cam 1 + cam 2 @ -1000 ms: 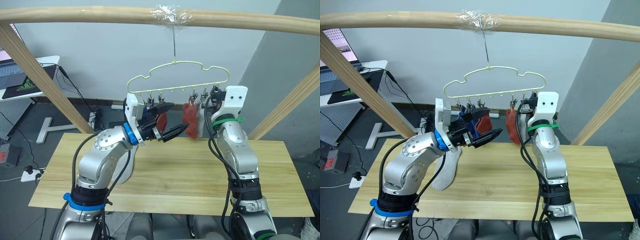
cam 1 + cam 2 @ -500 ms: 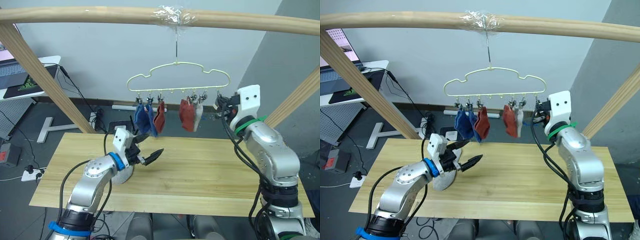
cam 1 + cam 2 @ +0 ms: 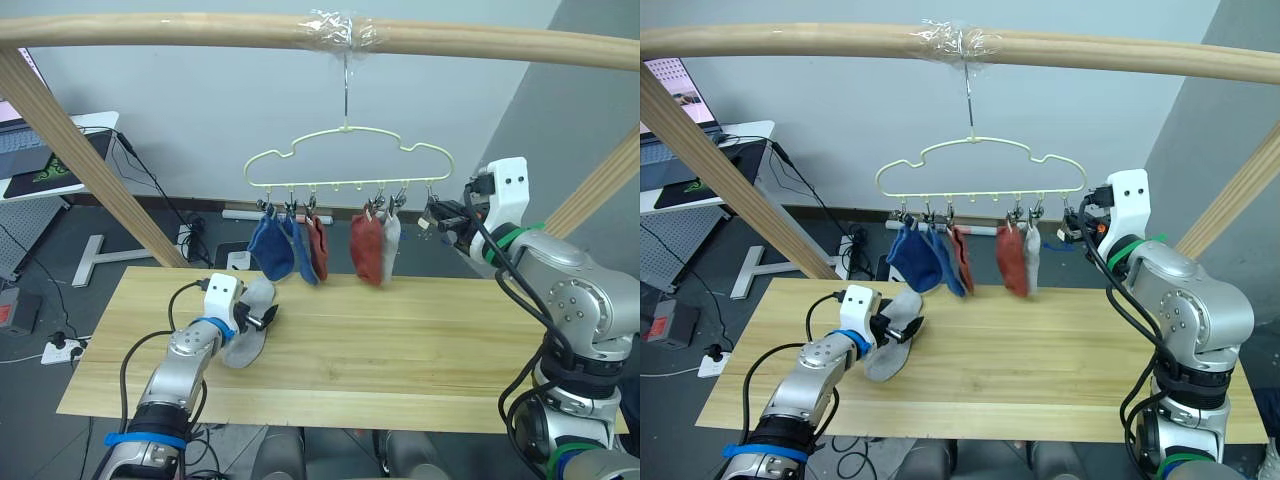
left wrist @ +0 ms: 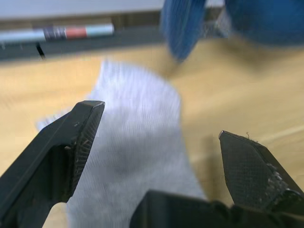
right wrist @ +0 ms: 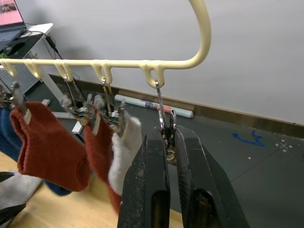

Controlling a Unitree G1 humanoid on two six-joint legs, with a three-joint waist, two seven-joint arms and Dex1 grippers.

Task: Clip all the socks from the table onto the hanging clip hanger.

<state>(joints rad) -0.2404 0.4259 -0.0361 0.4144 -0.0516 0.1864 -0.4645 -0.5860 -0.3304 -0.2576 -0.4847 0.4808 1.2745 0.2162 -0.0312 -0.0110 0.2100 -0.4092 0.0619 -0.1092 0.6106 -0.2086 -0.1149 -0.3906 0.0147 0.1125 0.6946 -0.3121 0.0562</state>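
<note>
Left wrist view has the left pincer [image 4: 156,156] dropped from clip height to straddle, spread wide, the last grey sock [image 3: 246,330] on the bench [image 3: 400,350] — while the right pincer [image 5: 167,156] pinches the hanger's [image 3: 345,155] empty end clip [image 5: 166,126] — five socks hung.

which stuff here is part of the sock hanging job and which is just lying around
Job: clip hanger; five hung socks; grey sock on the table; left gripper, jaws open over it; right gripper, jaws shut on the end clip.

Lying about: laptop, white desk, floor cables.
</note>
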